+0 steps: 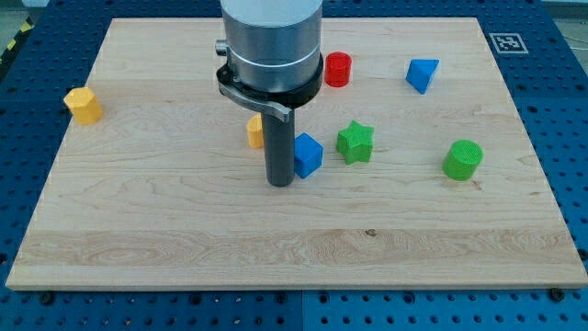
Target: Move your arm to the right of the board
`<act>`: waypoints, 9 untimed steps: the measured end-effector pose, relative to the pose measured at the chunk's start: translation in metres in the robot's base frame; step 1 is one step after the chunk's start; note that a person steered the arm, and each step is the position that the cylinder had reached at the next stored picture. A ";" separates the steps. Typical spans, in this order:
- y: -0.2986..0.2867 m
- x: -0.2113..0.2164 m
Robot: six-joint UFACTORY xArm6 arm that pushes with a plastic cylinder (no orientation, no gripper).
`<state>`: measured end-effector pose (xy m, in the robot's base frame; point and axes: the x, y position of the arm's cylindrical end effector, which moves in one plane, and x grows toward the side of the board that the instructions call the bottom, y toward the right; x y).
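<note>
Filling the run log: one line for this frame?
tip mid-board | blue cube touching its right | green star further right | move right: pending

My tip (280,182) stands just left of the blue cube (308,154), which blocks a straight path rightward; beyond it stand the green star (355,142) and the green cylinder (462,159). The bare wooden board (276,244) across the lower frame offers open passage right

Pale wooden board (184,248), blue perforated table (570,110), fiducial marker (504,41)
</note>
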<state>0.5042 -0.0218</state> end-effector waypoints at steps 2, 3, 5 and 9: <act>0.000 0.027; 0.000 0.038; 0.001 0.051; 0.054 0.051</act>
